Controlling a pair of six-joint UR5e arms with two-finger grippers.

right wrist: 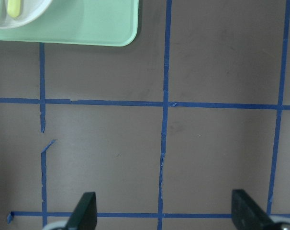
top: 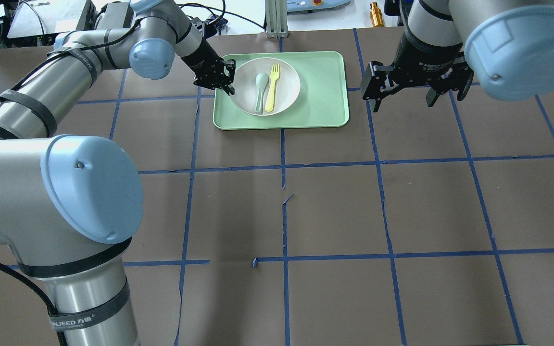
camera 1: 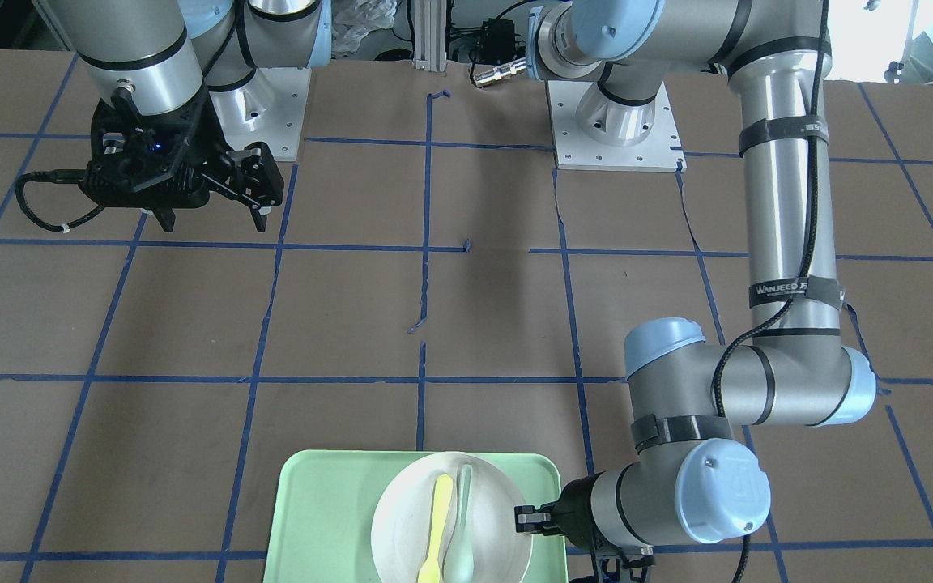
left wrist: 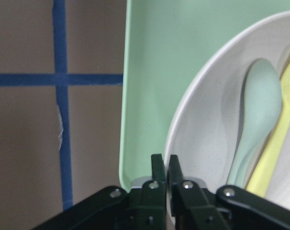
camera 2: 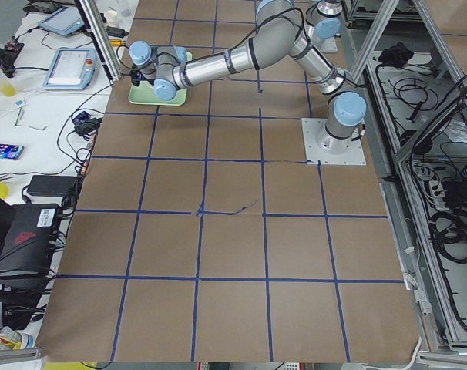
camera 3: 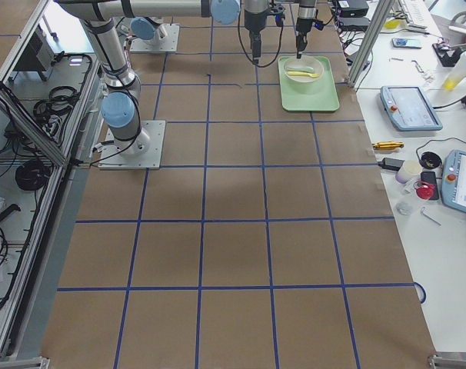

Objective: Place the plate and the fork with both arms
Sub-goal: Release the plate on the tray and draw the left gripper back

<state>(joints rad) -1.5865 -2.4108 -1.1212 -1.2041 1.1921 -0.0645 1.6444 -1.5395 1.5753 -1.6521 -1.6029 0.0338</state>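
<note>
The off-white plate (top: 287,77) is held just above the left half of the pale-green tray (top: 325,96). The yellow fork (top: 273,86) lies in the plate beside a grey-green spoon (top: 260,89). My left gripper (top: 231,79) is at the plate's left rim. In the left wrist view its fingers (left wrist: 158,167) are pinched together on the rim of the plate (left wrist: 202,134). My right gripper (top: 402,96) hangs open and empty above the table, right of the tray. In the front view the plate (camera 1: 499,518), the fork (camera 1: 440,518) and the left gripper (camera 1: 525,520) show at the bottom edge.
The brown table carries a grid of blue tape lines. The right wrist view shows the tray's corner (right wrist: 87,24) at top left and bare table below. The arm bases (camera 1: 616,134) stand at the robot's edge of the table.
</note>
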